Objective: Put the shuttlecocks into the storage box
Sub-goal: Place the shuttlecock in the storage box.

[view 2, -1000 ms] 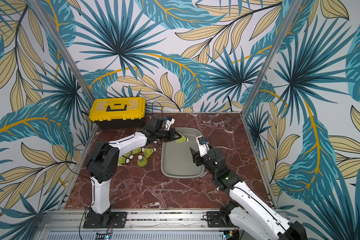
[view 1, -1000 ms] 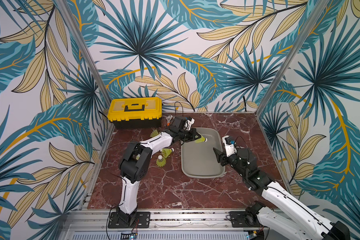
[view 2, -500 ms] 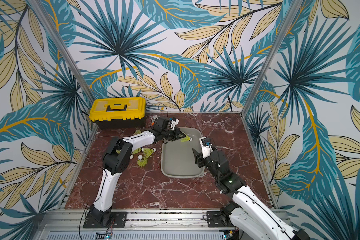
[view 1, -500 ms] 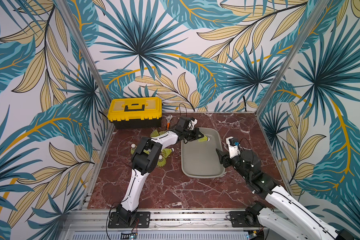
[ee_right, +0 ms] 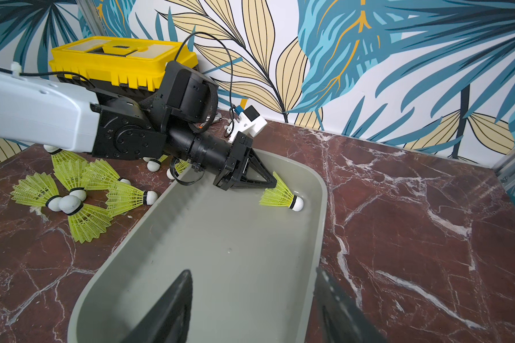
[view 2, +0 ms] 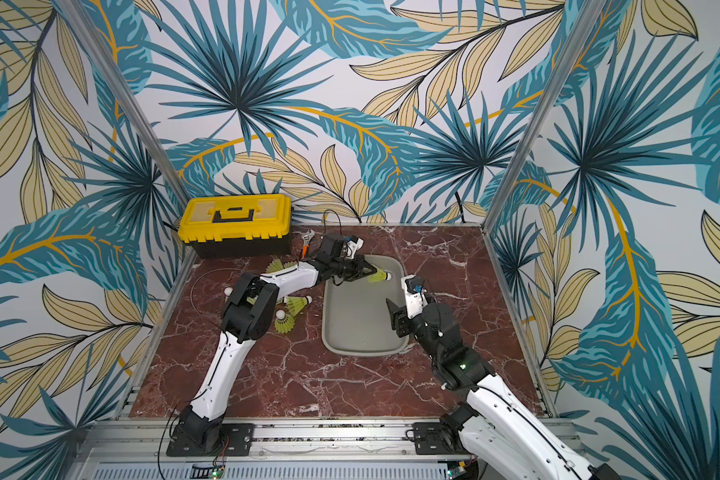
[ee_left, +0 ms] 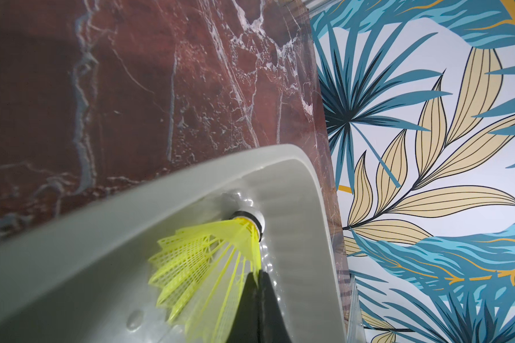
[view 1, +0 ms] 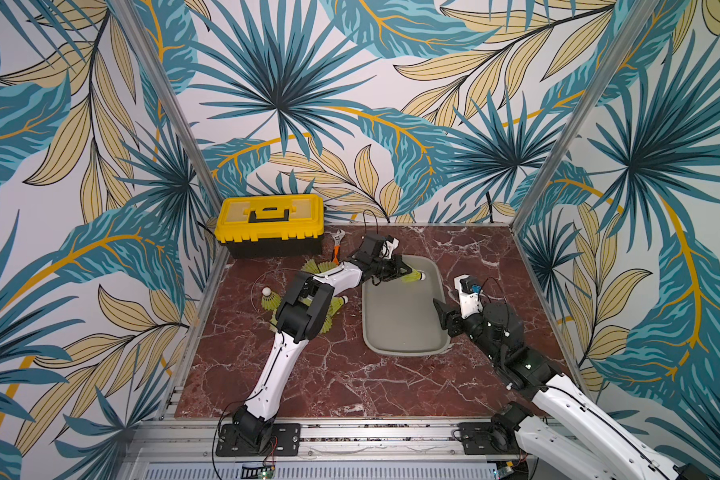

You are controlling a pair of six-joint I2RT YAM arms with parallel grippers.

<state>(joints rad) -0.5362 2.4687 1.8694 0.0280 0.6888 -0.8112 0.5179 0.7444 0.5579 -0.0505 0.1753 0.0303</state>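
The grey storage box [view 1: 404, 350] [view 2: 362, 352] [ee_right: 220, 237] lies on the red marble table. My left gripper [view 1: 402, 272] [view 2: 368, 272] [ee_left: 257, 271] [ee_right: 272, 184] is shut on the skirt edge of one neon yellow shuttlecock [view 1: 412, 277] [view 2: 379, 277] [ee_left: 199, 255] [ee_right: 280, 196]. It holds the shuttlecock low inside the box's far end, and the white tip is at the box wall. Several other shuttlecocks [view 1: 337, 303] [view 2: 296, 304] [ee_right: 125, 196] lie on the table left of the box, partly hidden by the left arm. My right gripper [view 1: 443, 316] [view 2: 393, 313] [ee_right: 253, 271] is open and empty over the box's near right rim.
A yellow-lidded black toolbox [view 1: 271, 222] [ee_right: 116, 62] stands at the back left. An orange-handled wrench [view 1: 336, 245] lies beside it. The left arm's thin cable loops near the loose shuttlecocks. Patterned walls close in the back and both sides.
The left arm's elbow has swung right and toward the back, carrying the held shuttlecock slightly farther into the box's far end. The right arm has barely shifted.
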